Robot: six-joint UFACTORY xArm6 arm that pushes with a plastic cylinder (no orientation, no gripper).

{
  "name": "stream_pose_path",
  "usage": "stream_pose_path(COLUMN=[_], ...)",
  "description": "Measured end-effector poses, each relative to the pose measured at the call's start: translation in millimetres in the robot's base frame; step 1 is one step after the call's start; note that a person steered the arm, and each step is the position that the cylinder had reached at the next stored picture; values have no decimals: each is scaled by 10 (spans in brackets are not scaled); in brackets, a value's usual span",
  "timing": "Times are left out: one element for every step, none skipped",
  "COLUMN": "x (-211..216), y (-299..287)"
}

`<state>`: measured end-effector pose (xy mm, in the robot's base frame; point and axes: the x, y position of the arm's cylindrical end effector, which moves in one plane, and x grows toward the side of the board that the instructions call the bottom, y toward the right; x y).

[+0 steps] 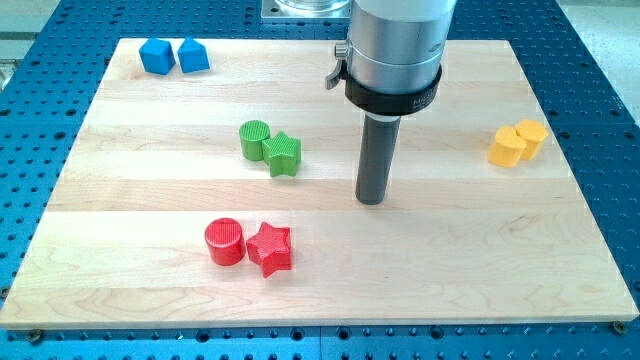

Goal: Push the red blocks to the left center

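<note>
A red cylinder (pixel 224 242) and a red star (pixel 270 248) sit touching side by side on the wooden board (pixel 150 200), left of centre toward the view's bottom. My tip (pixel 372 198) rests on the board near its middle, up and to the right of the red star and well apart from it. It is to the right of the green blocks and touches no block.
A green cylinder (pixel 255 139) and a green star (pixel 283 154) touch above the red pair. Two blue blocks (pixel 157 56) (pixel 193 54) sit at the top left corner. Two yellow blocks (pixel 508 147) (pixel 531 137) sit at the right edge.
</note>
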<state>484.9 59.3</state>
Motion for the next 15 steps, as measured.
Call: stream_pose_path(x=[41, 83, 135, 184, 202, 280, 533, 779, 951, 872, 703, 633, 1188, 1022, 761], y=[0, 0, -10, -21, -74, -282, -353, -608, -954, -1731, -2335, -2767, -2495, -1909, -2077])
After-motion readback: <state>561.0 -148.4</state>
